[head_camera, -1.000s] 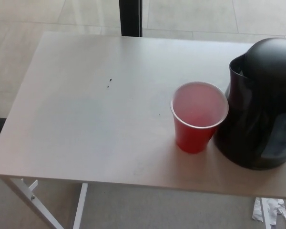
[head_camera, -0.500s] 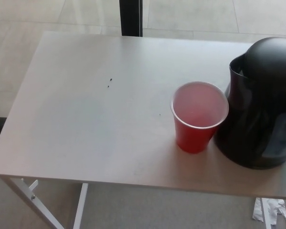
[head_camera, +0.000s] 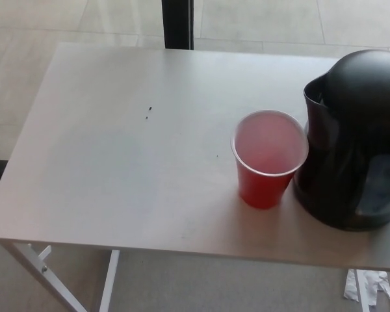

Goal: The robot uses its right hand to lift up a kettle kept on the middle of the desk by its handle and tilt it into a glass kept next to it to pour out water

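Note:
A black kettle (head_camera: 352, 140) stands on the white desk (head_camera: 117, 156) at the right edge of the head view, its spout turned left over the rim of a red plastic cup (head_camera: 268, 158). The cup stands upright just left of the kettle, touching or almost touching it, and its pale inside shows no clear water level. The kettle's handle lies beyond the picture's right edge. Neither of my hands shows in this view.
A dark post (head_camera: 177, 24) rises behind the desk's far edge. Two tiny dark specks (head_camera: 149, 113) lie on the desk top. White desk legs (head_camera: 45, 273) and crumpled paper (head_camera: 367, 286) on the floor show below the front edge.
The kettle's spout has swung slightly left, closer over the cup's rim. The cup has shifted a touch to the left.

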